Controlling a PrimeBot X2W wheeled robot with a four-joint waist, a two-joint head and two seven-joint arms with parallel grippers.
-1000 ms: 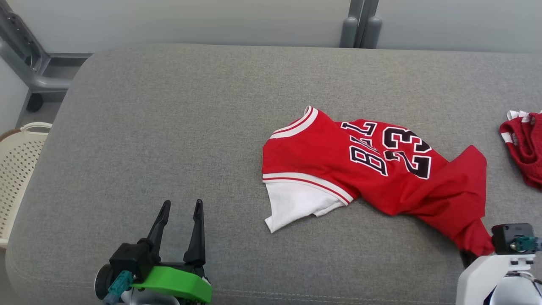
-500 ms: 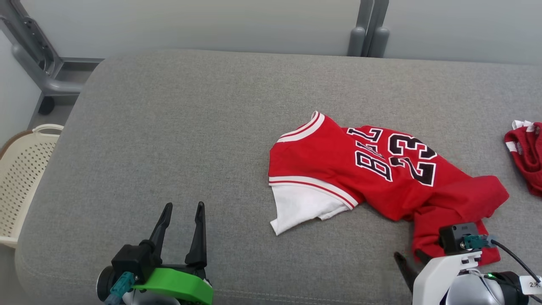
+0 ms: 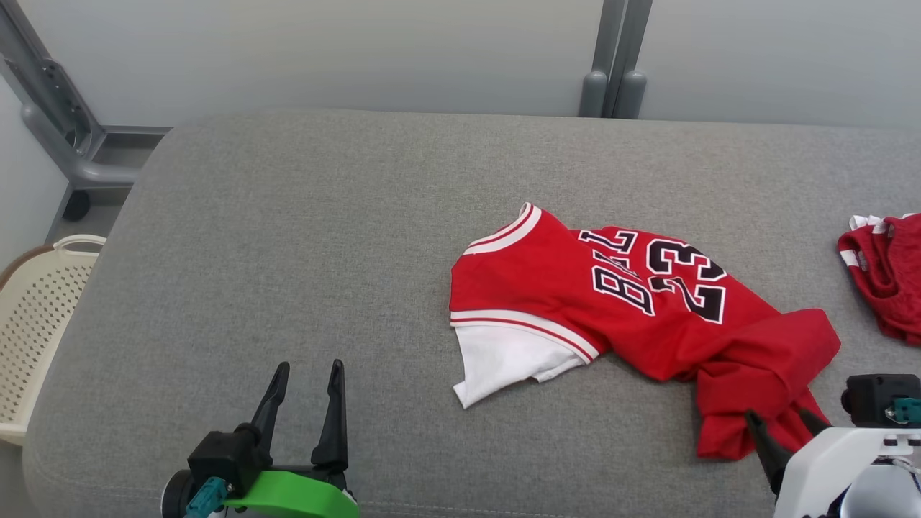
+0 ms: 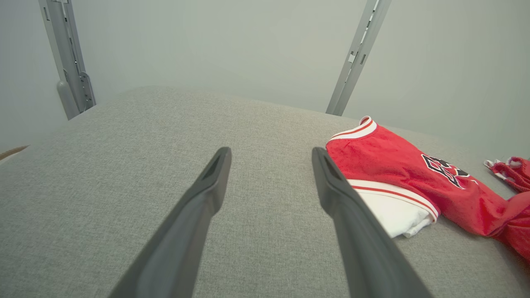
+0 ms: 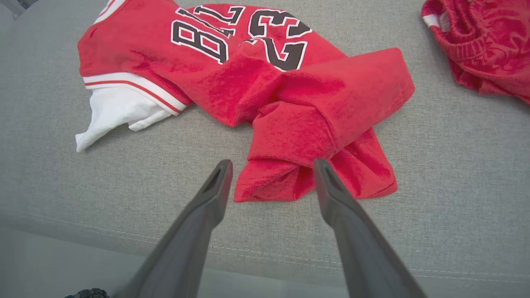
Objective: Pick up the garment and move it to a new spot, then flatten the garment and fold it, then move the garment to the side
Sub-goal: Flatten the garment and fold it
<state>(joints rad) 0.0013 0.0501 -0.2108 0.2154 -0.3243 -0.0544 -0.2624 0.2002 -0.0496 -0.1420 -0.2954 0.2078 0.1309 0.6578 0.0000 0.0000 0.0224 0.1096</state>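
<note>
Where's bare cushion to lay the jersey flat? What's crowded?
Free: the grey cushion from its left edge to the red jersey, ahead of the left gripper; also the far strip behind the jersey. Crowded: right end, between jersey, second red garment and right gripper.

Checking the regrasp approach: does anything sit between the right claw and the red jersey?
Nothing visible does. The open right claw hangs at the crumpled near hem of the red jersey, over bare grey cushion. The second red garment lies apart, off to the right.
</note>
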